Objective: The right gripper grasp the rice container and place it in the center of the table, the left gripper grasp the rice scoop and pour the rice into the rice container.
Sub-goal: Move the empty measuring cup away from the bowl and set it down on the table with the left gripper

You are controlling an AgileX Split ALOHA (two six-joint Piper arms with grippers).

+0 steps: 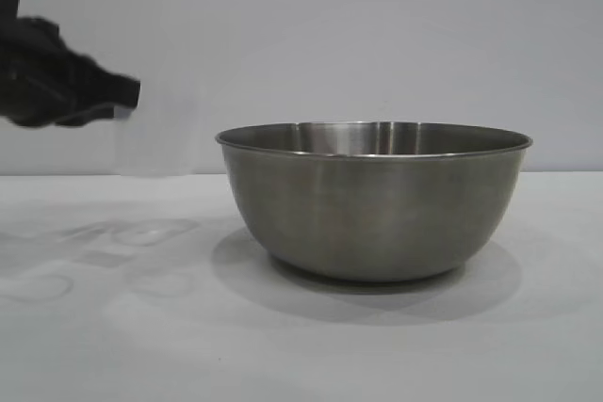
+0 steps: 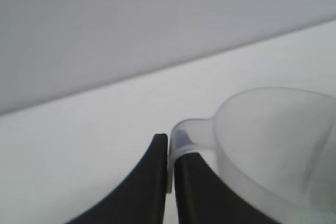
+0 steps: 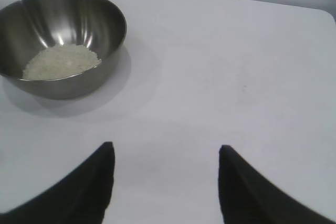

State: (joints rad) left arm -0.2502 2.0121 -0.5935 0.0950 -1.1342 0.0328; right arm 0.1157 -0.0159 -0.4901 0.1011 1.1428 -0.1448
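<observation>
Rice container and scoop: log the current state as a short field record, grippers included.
rice container: upright on the table
rice: heaped inside the container
rice scoop: lifted off the table, left of the container, looks empty
left gripper: shut on the scoop's handle
right gripper: open, holding nothing, away from the container

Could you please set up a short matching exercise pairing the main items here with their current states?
1. rice scoop
2. rice container
3. right gripper
4. rice

A. open, above the table
B. lying in the steel bowl
C. clamped by its handle in the left gripper, in the air
D. standing on the white cloth

Pairs: 1-C, 2-D, 3-A, 4-B
</observation>
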